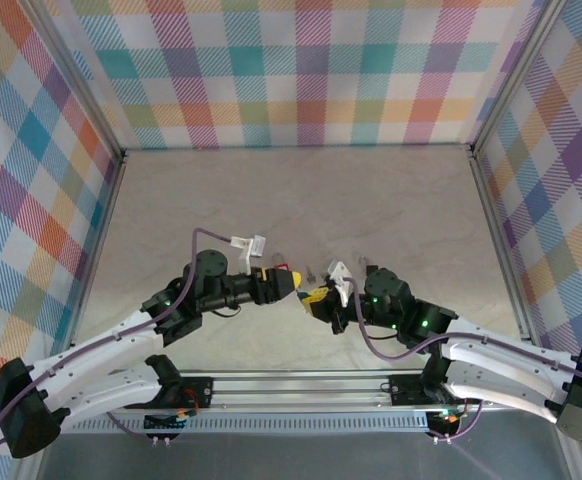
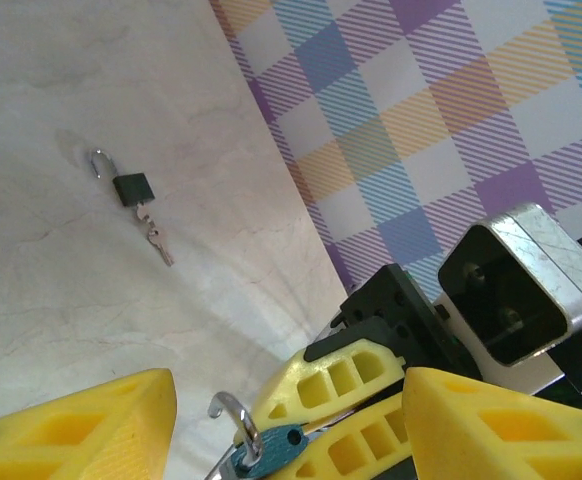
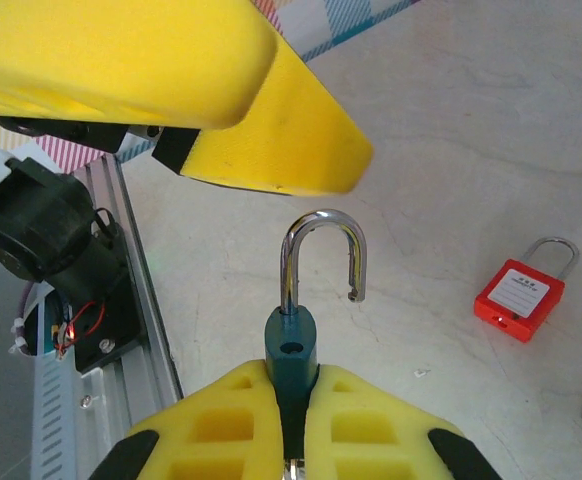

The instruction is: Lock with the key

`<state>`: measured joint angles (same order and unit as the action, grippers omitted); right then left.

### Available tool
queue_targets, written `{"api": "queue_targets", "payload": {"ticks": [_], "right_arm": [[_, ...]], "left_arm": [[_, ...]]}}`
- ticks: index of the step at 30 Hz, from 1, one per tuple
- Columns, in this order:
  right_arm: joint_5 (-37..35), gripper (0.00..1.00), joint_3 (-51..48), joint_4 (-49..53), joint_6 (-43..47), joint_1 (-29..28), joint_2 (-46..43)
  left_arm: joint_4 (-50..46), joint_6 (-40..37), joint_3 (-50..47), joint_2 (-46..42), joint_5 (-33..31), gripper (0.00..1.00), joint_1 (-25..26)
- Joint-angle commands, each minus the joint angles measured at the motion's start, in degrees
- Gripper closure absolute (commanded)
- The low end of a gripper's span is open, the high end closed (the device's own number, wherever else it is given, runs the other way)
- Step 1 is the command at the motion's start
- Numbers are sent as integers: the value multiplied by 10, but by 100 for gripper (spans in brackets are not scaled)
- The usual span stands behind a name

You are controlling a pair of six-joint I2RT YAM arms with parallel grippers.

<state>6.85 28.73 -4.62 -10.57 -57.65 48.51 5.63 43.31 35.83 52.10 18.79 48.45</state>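
Right gripper is pinching the teal lock by its body, pads closed tight on both sides, and is holding it nearly level with the shackle pointing toward the left gripper and sprung open, its free end hanging clear of the body. Left gripper is standing part open just beside it; one yellow finger is hovering over the shackle without touching. Both are meeting above the table, near the middle of its depth and about midway along it.

A sliver of metal is showing behind the lock between the right pads, but I cannot tell whether it is the key. A red lock and a black lock with keys are lying on the table well apart from the grippers — neither is being touched.

Judging from this, the risks are lying in the next contact:
- A push on the shackle that is landing off-centre could be twisting the slim body between the pads, since the grip is sitting low.
- Yellow fingers are crowding each other — a small misjudgement could be knocking the lock loose.
- If a key is seated there, turning it against a half-seated shackle could be jamming it.
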Motion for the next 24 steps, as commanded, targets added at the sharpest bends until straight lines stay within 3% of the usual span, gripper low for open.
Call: {"api": "queue_targets", "payload": {"ticks": [1, 12, 15, 19, 21, 24], "right_arm": [[11, 100, 19, -24, 18, 2, 1], [14, 100, 27, -13, 28, 2, 4], [6, 100, 27, -7, 33, 3, 0], [14, 100, 30, -2, 32, 3, 2], [15, 100, 31, -1, 32, 3, 3], [21, 100, 33, -1, 33, 3, 6]], "left_arm": [[40, 22, 13, 13, 31, 39, -7], [121, 77, -1, 44, 108, 47, -17], [52, 50, 13, 33, 112, 46, -27], [-149, -46, 54, -9, 27, 36, -30], [-173, -57, 57, -18, 12, 34, -32], [-166, -48, 62, 5, 43, 36, -32]]}}
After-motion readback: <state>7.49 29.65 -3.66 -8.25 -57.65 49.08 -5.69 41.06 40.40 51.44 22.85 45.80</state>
